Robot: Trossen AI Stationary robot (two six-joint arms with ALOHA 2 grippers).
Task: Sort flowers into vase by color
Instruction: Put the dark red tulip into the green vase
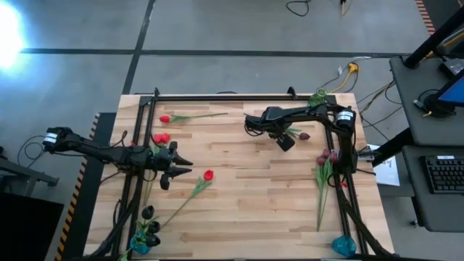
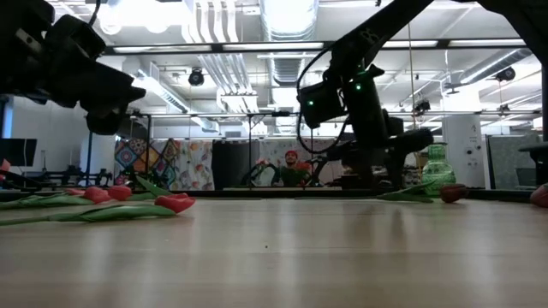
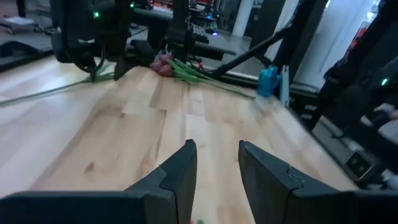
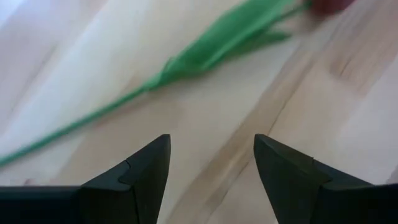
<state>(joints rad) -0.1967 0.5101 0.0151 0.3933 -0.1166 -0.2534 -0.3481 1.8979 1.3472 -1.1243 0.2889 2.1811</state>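
While near-black flowers point(image 1: 148, 221) are sitting in the left blue vase point(image 1: 139, 245), the right blue vase point(image 1: 344, 246) is sitting w/o stems, both grippers point(image 1: 183, 165) point(image 1: 286, 142) hanging open, empty.

Overhead looking down, table-level facing room, two close wrist views, sharing table point(image 1: 246, 203)

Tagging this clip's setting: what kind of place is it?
Likely a robotics lab or workshop: exposed ceiling ducts, concrete floor with loose cables, a computer desk beside the wooden table.
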